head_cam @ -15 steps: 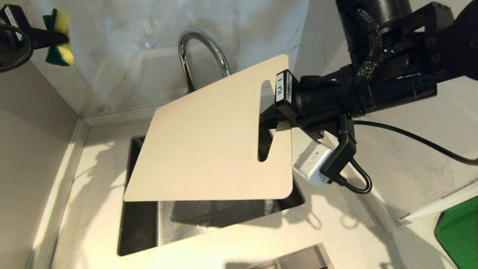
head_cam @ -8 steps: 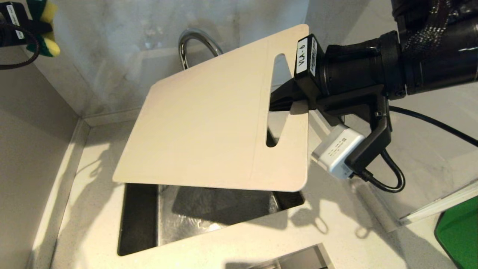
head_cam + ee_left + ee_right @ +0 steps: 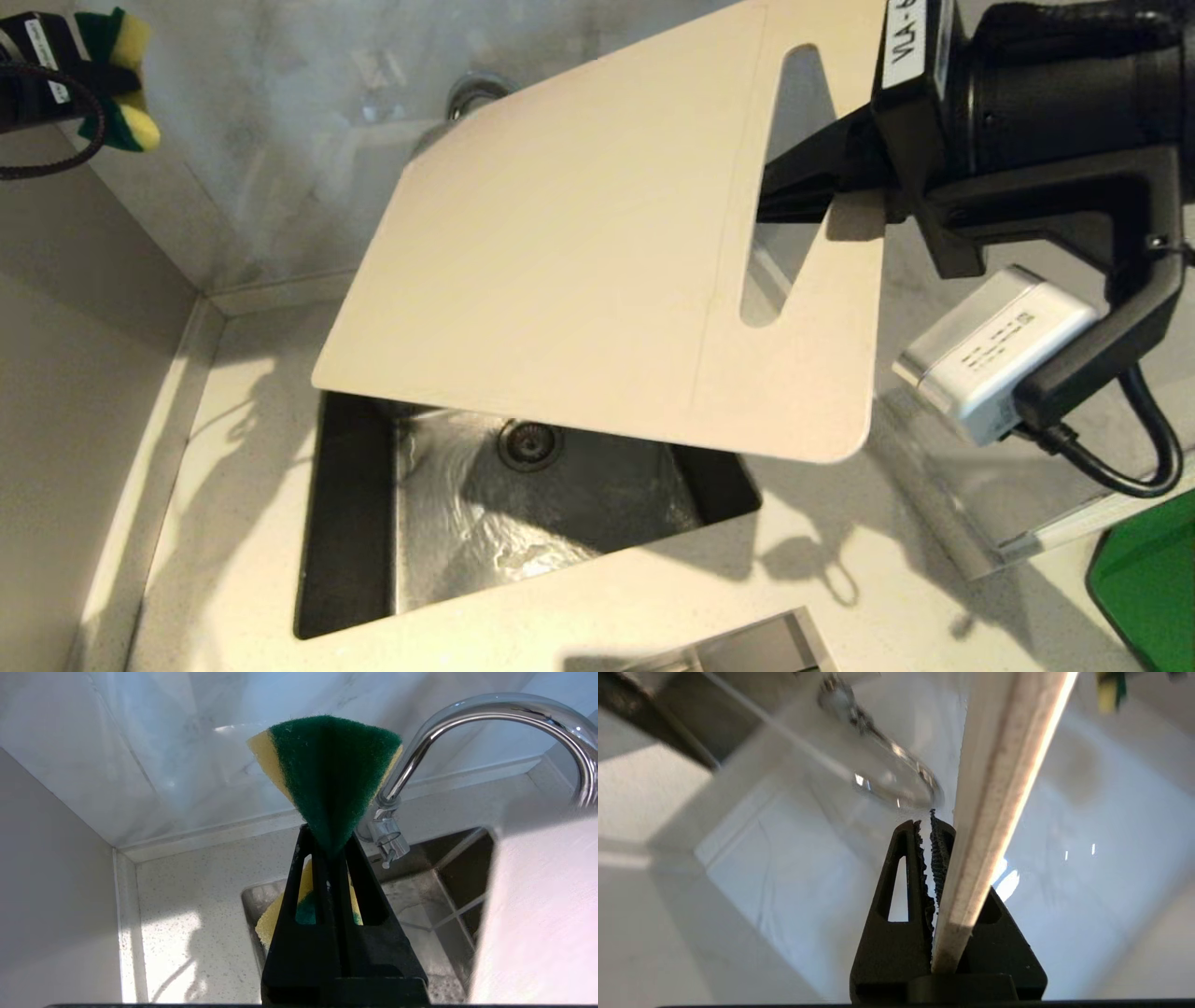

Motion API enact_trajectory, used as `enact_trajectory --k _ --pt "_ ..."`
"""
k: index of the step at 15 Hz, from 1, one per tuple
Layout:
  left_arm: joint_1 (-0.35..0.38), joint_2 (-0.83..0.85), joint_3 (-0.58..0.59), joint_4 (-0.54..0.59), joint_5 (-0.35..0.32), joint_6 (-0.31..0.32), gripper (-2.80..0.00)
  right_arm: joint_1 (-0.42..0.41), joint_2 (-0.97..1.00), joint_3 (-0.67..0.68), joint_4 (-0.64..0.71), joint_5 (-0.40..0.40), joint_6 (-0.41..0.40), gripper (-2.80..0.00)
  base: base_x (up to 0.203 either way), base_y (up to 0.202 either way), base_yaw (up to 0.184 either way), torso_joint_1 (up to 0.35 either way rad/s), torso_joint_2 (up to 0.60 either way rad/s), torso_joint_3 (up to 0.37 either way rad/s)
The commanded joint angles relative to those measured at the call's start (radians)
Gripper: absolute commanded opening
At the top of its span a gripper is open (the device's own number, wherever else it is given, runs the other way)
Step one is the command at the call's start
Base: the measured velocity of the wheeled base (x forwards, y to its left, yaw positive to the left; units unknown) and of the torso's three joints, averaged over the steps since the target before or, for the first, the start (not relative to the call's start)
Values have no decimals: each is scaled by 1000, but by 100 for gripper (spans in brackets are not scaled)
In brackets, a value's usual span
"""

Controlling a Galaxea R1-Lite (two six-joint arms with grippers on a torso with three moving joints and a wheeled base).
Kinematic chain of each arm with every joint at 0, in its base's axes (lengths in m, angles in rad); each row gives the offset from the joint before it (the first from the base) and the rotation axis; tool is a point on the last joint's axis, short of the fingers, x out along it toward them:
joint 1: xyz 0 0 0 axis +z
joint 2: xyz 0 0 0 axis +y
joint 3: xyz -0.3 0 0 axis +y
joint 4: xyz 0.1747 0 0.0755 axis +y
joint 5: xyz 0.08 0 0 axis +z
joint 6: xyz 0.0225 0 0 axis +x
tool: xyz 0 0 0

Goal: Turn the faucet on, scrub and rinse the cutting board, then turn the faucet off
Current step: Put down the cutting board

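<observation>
Gleaming speckled countertop around sink

Not much to read here, honestly. The black wrist housing of the right arm carries a white sticker with black letters "VLA-", and whatever comes after the dash runs off the top of the head view. The small white-and-silver box clipped under that arm has a few lines of tiny print, too small to make out. The left arm's black housing also has a white label, unreadable.
</observation>
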Motion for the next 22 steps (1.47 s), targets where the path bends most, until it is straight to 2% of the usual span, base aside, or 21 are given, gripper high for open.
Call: enact_trajectory --k 1,3,6,10,13,15,17,19,22 --pt "2 -4 16 0 0 -8 -280 1 -28 3 -42 -6 -6 -280 0 0 0 0 0 0" --pt "2 -8 34 0 -1 -23 -280 9 -39 13 -138 -8 6 -280 0 0 0 0 0 0" --pt "2 -10 43 0 0 -37 -280 11 -62 37 -288 -17 66 -280 0 0 0 0 0 0" --pt "2 -8 50 0 2 -43 -280 10 -163 208 -492 -144 182 -280 0 0 0 0 0 0" --pt "2 -8 58 0 2 -45 -280 10 -230 394 -737 -222 242 -280 0 0 0 0 0 0" --pt "2 -10 59 0 3 -47 -280 10 -245 478 -882 -278 318 -280 0 0 0 0 0 0" --pt "2 -11 66 0 3 -48 -280 10 -250 519 -939 -328 395 -280 0 0 0 0 0 0" --pt "2 -13 74 -1 3 -48 -280 10 -262 567 -995 -406 438 -280 0 0 0 0 0 0" --pt "2 -13 81 0 2 -48 -280 11 -294 661 -1022 -484 557 -280 0 0 0 0 0 0"
